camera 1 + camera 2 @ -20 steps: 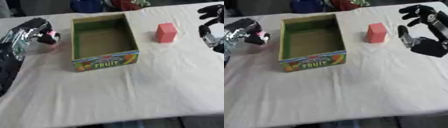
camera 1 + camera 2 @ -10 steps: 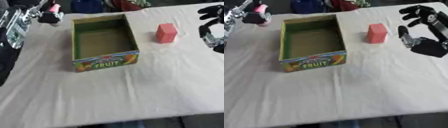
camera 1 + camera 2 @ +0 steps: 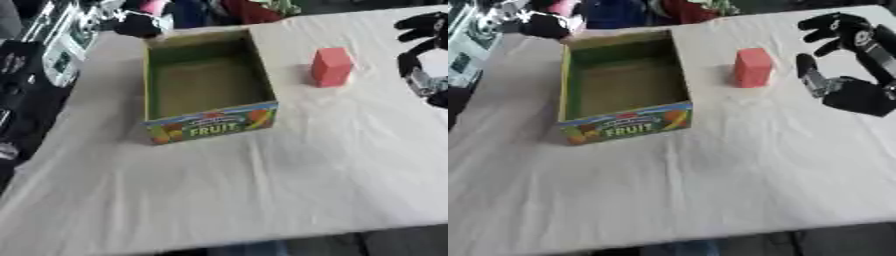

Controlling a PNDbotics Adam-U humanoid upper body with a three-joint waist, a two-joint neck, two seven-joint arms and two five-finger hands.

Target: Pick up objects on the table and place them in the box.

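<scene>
A cardboard box [image 3: 213, 125] printed with "FRUIT", green inside and with nothing in it, stands on the white-clothed table [image 3: 262, 195]. To its right, a red block [image 3: 332, 66] stands upright on the cloth. My left hand [image 3: 133, 25] hangs above the box's far left corner, its dark fingers curled around a small pink object [image 3: 156, 6]. My right hand [image 3: 852, 91] is open at the right edge, fingers spread, a short way right of the red block and not touching it.
My left arm [image 3: 61, 45], silver and black, fills the upper left. Blue, red and green things [image 3: 254, 9] lie beyond the table's far edge. The table's near edge [image 3: 262, 240] runs along the bottom.
My left hand has lifted the pink object off the table at the left and carried it up and rightward to the box's far left corner. The right hand and red block have stayed put.
</scene>
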